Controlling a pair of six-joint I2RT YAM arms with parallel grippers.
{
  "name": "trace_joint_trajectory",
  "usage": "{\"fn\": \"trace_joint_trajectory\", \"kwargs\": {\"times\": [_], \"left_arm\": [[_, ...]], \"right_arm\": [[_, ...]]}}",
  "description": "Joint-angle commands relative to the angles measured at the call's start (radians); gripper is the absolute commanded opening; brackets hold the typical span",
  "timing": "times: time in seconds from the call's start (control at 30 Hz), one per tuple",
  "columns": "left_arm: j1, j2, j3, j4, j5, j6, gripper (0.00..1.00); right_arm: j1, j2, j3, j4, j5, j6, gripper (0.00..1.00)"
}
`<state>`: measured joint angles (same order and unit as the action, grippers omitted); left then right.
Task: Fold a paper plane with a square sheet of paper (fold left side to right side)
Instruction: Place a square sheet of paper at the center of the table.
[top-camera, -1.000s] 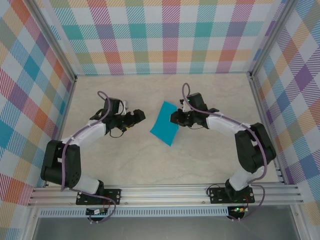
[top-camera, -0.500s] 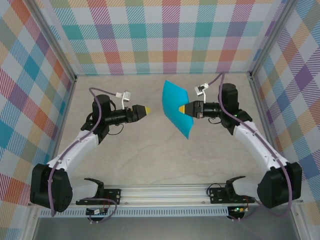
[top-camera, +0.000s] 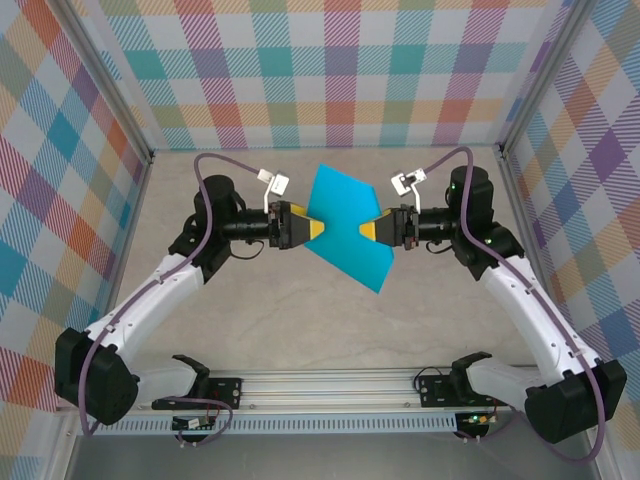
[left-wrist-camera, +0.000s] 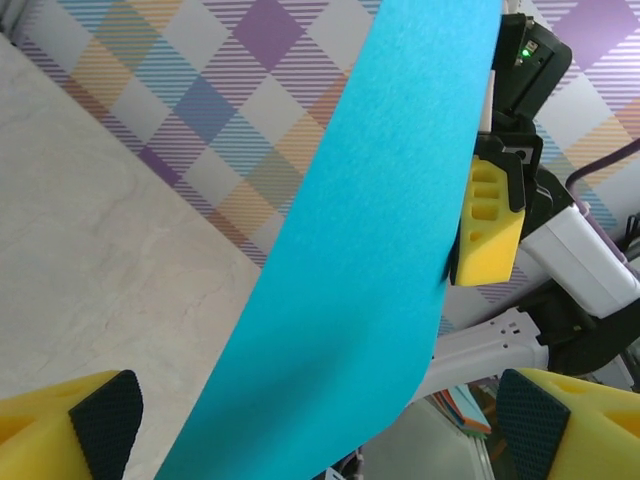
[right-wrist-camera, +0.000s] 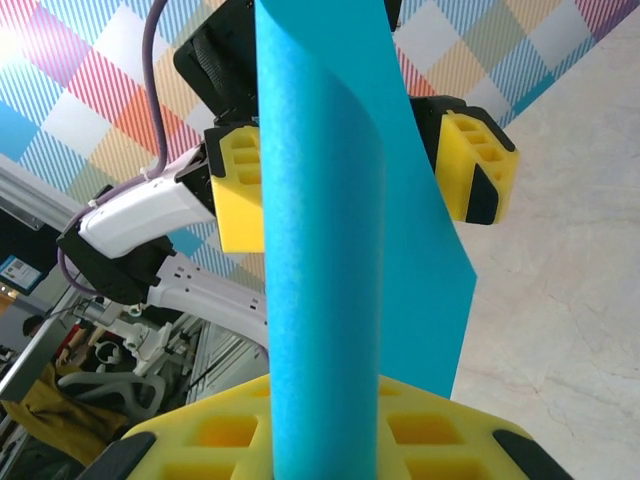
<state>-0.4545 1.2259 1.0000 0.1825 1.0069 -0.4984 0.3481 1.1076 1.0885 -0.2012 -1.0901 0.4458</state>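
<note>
- Teal square sheet of paper (top-camera: 348, 232) hangs above the surface (top-camera: 300, 320), pinched in the right jaws.
- Opposite, the left jaws gape wide, straddling its other edge without gripping.

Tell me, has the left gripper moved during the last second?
Yes. In the top view the left gripper has moved right, away from the left corner post, up to the square sheet of paper.

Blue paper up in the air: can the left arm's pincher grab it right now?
Probably yes. The left gripper is open with the paper between its fingers. The right gripper holds the other side up, and nothing blocks the way.
</note>
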Motion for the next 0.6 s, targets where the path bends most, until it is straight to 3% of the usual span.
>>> {"fn": "trace_joint_trajectory", "kwargs": {"times": [0.0,0.1,0.27,0.37,0.47,0.57], "left_arm": [[-0.006,0.011,0.023,-0.026,0.023,0.049,0.89],[-0.009,0.006,0.022,-0.02,0.033,0.05,0.76],[-0.013,-0.013,-0.001,-0.005,0.029,0.06,0.39],[-0.013,-0.018,-0.027,-0.001,0.002,0.061,0.18],[-0.013,-0.012,-0.051,-0.026,-0.049,0.059,0.08],[-0.013,0.013,-0.078,-0.087,-0.141,0.058,0.02]], "right_arm": [[0.006,-0.026,0.03,-0.018,-0.035,-0.042,0.2],[0.006,-0.037,0.028,-0.032,-0.016,-0.05,0.21],[0.006,-0.041,0.019,-0.055,0.033,-0.059,0.22],[0.006,-0.044,-0.013,-0.052,0.097,-0.056,0.28],[0.005,-0.043,-0.034,-0.107,0.222,-0.074,0.45],[0.002,-0.031,-0.038,-0.201,0.407,-0.093,0.72]]}}
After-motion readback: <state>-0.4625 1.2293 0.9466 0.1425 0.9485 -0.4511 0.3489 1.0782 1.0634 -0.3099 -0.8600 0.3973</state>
